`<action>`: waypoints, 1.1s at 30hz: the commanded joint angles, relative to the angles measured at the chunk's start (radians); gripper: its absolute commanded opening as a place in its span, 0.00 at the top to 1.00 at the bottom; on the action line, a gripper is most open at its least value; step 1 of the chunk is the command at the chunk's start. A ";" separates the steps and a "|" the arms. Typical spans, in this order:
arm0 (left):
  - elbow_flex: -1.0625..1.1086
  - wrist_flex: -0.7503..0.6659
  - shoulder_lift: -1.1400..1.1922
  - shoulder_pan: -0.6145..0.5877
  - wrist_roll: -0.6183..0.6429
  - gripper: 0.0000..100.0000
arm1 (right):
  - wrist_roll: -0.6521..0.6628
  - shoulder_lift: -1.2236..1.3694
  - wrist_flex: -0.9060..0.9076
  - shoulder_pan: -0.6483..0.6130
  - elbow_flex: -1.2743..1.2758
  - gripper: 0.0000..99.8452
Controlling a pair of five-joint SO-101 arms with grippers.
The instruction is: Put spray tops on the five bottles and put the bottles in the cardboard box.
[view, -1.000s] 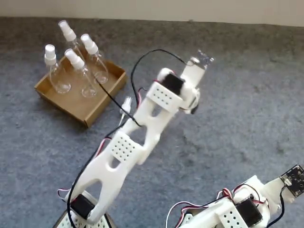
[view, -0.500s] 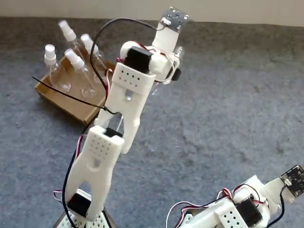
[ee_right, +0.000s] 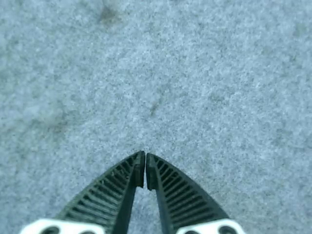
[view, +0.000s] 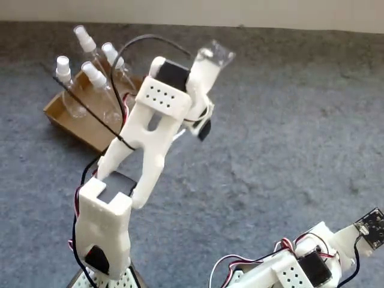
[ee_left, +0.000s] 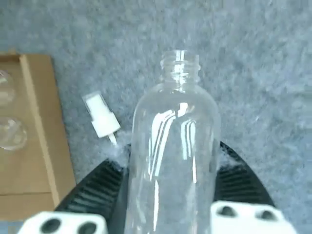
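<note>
Since the left gripper (ee_left: 173,163) is clamped on the lower body of the uncapped bottle (ee_left: 175,131), with a black finger on each flank, what matters next is where the loose spray top (ee_left: 102,119) lies relative to that bottle's bare neck. The bottle's long axis runs straight out from the wrist, and the threaded mouth points away from the arm with nothing on it. The spray top lies on its side on the grey carpet (ee_right: 156,73), off to the flank of the bottle that faces the cardboard box (ee_left: 41,126). It sits between bottle and box, close to the box wall and touching neither, with its own axis slanted against the bottle's. In the high view the box (view: 78,129) sits in the upper left of the frame with four capped bottles (view: 66,84) standing in it, and the left arm (view: 156,114) stretches up from the lower left until its wrist is just right of the box. The right gripper (ee_right: 145,170) has its fingers pressed together on nothing and hangs over bare carpet. Its arm (view: 300,270) is folded in the lower right corner of the high view, well apart from both top and box. The arm nearer the top has its gripper full, but the job probably still falls to that arm, which would have to set the bottle down and open first.
</note>
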 commanded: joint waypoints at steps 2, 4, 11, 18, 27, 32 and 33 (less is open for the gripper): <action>0.183 -0.052 -0.068 -0.008 -0.012 0.89 | 0.000 -0.013 0.007 0.015 0.120 1.00; 0.254 -0.106 -0.068 -0.005 -0.012 0.89 | 0.000 -0.013 0.007 0.015 0.120 1.00; 0.512 -0.322 -0.070 -0.008 -0.012 0.89 | 0.000 -0.013 0.007 0.015 0.120 1.00; 0.714 -0.422 -0.068 -0.005 -0.137 0.89 | 0.000 -0.013 0.007 0.015 0.120 1.00; 0.731 -0.420 -0.076 -0.022 -0.311 0.89 | 0.000 -0.013 0.007 0.016 0.120 1.00; 0.708 -0.413 -0.070 -0.019 -0.342 0.84 | 0.000 -0.013 0.007 0.016 0.120 1.00; 0.702 -0.413 -0.068 -0.021 -0.344 0.82 | 0.000 -0.013 0.007 0.016 0.120 1.00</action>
